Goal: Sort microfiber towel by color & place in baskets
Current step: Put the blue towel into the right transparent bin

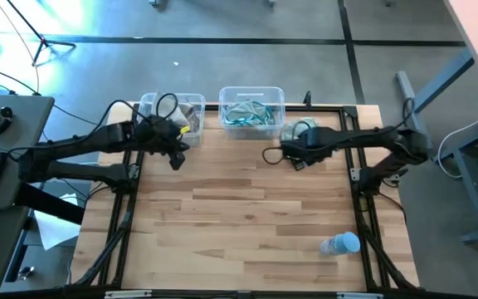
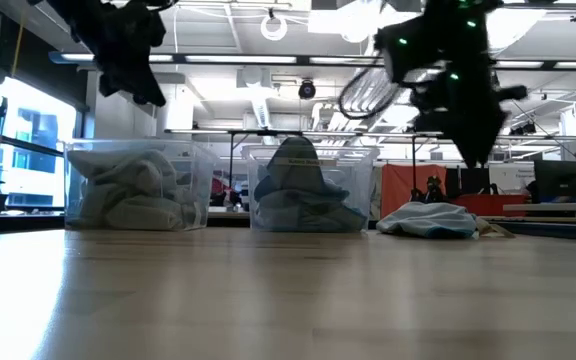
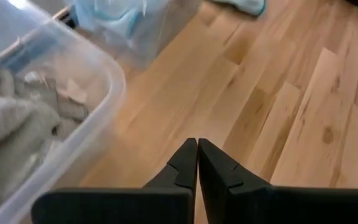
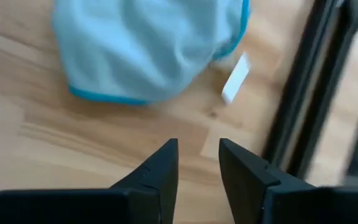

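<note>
Two clear baskets stand at the table's far edge. The left basket (image 1: 173,96) (image 2: 80,160) (image 3: 114,87) holds grey towels (image 3: 11,124). The right basket (image 1: 251,89) (image 2: 364,170) holds pale blue-teal towels (image 2: 303,190). One pale blue towel (image 1: 291,129) (image 2: 430,220) (image 4: 148,43) lies crumpled on the wood, right of that basket. My right gripper (image 1: 299,164) (image 2: 478,150) (image 4: 197,155) hangs above the table just near of this towel. It is open, with a narrow gap and nothing in it. My left gripper (image 1: 175,158) (image 2: 153,95) (image 3: 197,152) is shut and empty above bare wood, near of the left basket.
A small bluish bottle (image 1: 340,243) lies on its side at the near right of the table. A white tag (image 4: 235,78) shows beside the loose towel, close to the black frame rail (image 4: 303,93). The middle of the wooden table (image 1: 239,208) is bare.
</note>
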Robot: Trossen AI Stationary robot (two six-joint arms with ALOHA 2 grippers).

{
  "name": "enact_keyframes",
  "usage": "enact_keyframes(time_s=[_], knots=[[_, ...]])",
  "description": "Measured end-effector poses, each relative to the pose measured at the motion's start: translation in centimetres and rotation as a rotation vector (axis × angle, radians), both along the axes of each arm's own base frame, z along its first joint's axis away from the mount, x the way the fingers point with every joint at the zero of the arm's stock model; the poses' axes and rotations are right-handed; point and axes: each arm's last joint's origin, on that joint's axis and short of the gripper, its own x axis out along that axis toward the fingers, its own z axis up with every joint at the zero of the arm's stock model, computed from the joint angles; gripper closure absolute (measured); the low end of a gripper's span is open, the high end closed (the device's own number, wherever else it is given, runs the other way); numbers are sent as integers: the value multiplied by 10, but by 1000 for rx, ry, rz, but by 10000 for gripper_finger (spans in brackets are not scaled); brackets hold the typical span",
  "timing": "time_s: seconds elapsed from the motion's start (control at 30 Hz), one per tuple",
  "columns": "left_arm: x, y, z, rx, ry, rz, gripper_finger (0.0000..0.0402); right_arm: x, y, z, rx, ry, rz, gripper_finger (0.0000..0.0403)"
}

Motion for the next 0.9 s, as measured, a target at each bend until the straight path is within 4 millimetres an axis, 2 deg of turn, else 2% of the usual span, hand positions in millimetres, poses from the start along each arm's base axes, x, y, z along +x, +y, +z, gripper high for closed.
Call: enact_keyframes(time_s=[0.13,0.27,0.47,0.67,0.9], knots=[[-3,-3,-8,-25,3,23,401,-22,7,-14,8,-174,-81,304],[-5,-3,-12,-49,-4,50,401,-39,9,-16,-47,-335,-145,305],[-4,-3,-12,-48,-13,53,401,-50,0,-27,-116,-441,-184,299],[-4,-3,-12,-47,-19,53,401,-50,-15,-48,-152,-481,-139,246],[-4,-3,-12,-65,-27,73,401,-50,-29,-46,-291,-467,-114,160]])
